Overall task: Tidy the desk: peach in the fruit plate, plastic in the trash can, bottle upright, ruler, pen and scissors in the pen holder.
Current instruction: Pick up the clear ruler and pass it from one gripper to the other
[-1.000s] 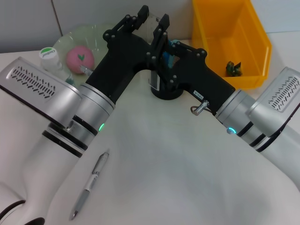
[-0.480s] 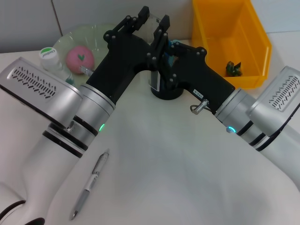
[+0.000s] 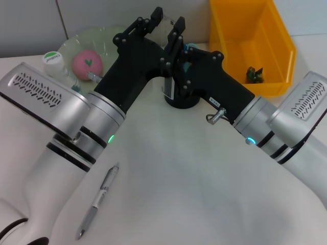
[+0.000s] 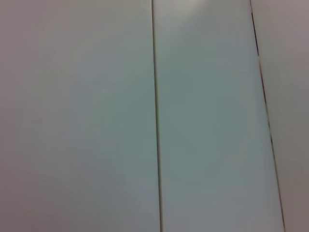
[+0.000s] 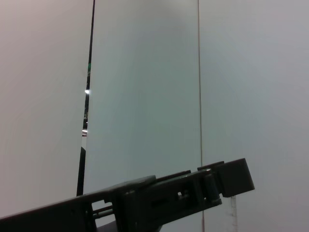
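A clear ruler [image 3: 168,88] stands upright over the black pen holder [image 3: 182,101]. Its top sits between the fingertips of my left gripper [image 3: 167,18], which reaches in from the lower left. My right gripper [image 3: 180,57] reaches in from the right and ends right above the holder, partly behind the left arm. Something blue [image 3: 190,48], perhaps the scissors' handles, shows there. The silver pen [image 3: 100,196] lies on the table near the front left. A pink peach [image 3: 87,62] rests in the green fruit plate [image 3: 107,37]. The bottle [image 3: 52,60] stands upright beside it.
The yellow trash can [image 3: 278,46] stands at the back right with a dark green scrap of plastic [image 3: 254,74] inside. Both wrist views face the pale wall panels. A dark gripper finger [image 5: 159,195] crosses the right wrist view.
My right gripper has closed further. The left arm, the ruler and the pen have stayed where they were.
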Action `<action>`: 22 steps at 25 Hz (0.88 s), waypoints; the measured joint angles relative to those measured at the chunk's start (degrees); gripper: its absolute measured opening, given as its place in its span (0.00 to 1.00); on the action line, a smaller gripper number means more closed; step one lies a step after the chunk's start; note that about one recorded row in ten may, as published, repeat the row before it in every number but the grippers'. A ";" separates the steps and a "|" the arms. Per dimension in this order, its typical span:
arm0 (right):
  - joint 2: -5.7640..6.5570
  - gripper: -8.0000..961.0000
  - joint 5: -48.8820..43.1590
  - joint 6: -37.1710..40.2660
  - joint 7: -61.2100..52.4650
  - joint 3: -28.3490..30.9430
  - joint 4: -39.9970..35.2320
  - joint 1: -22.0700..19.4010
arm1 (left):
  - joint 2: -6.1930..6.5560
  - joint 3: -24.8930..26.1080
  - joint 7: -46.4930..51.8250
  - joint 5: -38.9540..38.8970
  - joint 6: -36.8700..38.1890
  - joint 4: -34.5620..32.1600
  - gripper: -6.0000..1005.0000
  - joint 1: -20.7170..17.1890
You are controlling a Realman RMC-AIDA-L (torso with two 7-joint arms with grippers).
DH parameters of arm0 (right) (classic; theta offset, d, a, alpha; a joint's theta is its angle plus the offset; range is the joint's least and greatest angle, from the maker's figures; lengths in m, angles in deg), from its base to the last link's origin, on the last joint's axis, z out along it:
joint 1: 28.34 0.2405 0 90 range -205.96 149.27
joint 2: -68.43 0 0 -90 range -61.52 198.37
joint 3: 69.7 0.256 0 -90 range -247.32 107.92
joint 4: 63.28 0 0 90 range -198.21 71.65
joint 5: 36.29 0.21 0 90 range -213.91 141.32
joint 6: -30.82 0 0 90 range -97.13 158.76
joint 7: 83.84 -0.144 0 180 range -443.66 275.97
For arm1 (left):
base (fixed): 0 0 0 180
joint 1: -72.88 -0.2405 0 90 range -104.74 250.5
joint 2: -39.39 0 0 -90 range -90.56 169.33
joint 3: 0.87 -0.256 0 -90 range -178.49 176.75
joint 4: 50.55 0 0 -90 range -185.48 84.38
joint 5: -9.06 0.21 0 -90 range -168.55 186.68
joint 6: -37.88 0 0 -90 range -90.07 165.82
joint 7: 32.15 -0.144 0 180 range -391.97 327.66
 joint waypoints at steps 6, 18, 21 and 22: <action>0.00 0.05 0.00 -0.30 0.00 0.74 0.40 0.13 | 0.00 0.00 -0.03 0.04 0.00 0.00 0.54 0.00; 0.00 0.01 -0.83 -1.53 0.05 1.31 0.57 0.29 | 0.00 0.11 0.74 0.55 0.23 -0.19 0.55 0.00; 0.00 0.02 -1.36 -1.53 1.03 1.37 0.81 0.29 | 0.00 0.24 0.76 0.54 0.19 -0.19 0.55 0.07; 0.00 0.02 -1.45 -1.53 1.50 1.42 1.02 0.29 | 0.00 0.27 0.76 0.54 0.18 -0.19 0.55 0.11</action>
